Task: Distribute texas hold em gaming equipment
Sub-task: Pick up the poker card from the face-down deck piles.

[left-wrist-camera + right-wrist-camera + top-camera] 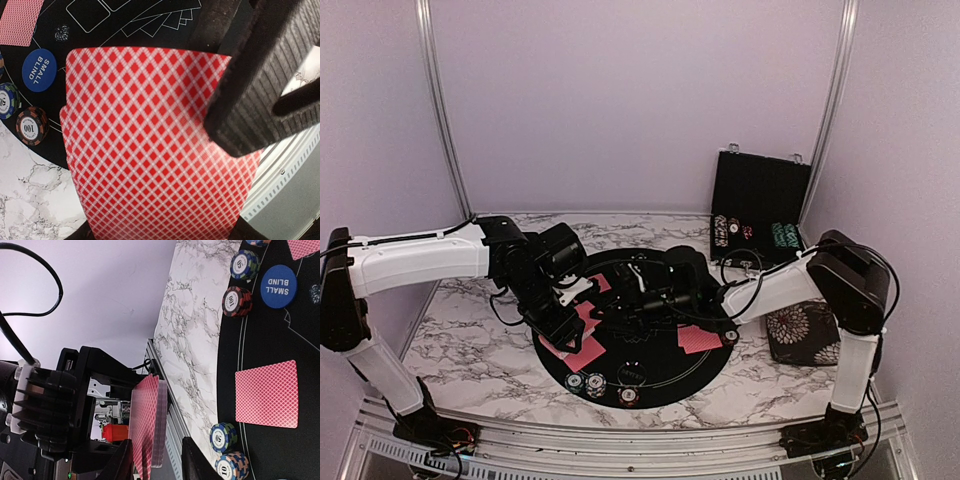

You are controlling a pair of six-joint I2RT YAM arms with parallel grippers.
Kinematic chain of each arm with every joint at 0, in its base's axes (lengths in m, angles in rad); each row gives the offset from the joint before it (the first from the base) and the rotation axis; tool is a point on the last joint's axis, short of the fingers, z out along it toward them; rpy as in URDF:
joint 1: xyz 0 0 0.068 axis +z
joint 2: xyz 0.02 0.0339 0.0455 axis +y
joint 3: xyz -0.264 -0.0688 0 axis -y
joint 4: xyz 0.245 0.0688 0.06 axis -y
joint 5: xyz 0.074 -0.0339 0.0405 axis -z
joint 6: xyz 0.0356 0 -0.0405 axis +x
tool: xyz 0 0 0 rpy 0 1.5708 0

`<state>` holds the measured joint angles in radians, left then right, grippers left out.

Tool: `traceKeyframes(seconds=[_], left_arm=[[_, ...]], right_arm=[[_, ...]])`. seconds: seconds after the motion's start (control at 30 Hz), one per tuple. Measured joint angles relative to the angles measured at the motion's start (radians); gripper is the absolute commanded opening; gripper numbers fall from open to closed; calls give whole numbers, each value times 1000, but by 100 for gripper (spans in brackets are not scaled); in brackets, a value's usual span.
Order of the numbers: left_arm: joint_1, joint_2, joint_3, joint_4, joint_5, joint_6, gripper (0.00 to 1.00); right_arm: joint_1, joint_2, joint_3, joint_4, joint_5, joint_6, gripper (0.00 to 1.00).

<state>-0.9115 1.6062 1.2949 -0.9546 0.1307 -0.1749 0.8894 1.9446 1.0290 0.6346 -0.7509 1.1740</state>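
Cards first: the deck fills your left wrist view, pinched by the left gripper. Right wrist: the right gripper straddles its edge, spread; dealing looks underway, so peel off just the top one. Top: chips crowd 6 o'clock on the mat; case at 1.

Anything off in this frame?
Only the deck of cards in the left end effector: it's not squared, the top card sits shifted off the ones beneath. Chips and the card on the mat lie tidy.
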Motion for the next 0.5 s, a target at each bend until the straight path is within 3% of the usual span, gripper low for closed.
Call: traceKeyframes(seconds=[0.5], left_arm=[[0,0,0,0,0,0,51]], right_arm=[[-13,-34,-32,0,2,1,28]])
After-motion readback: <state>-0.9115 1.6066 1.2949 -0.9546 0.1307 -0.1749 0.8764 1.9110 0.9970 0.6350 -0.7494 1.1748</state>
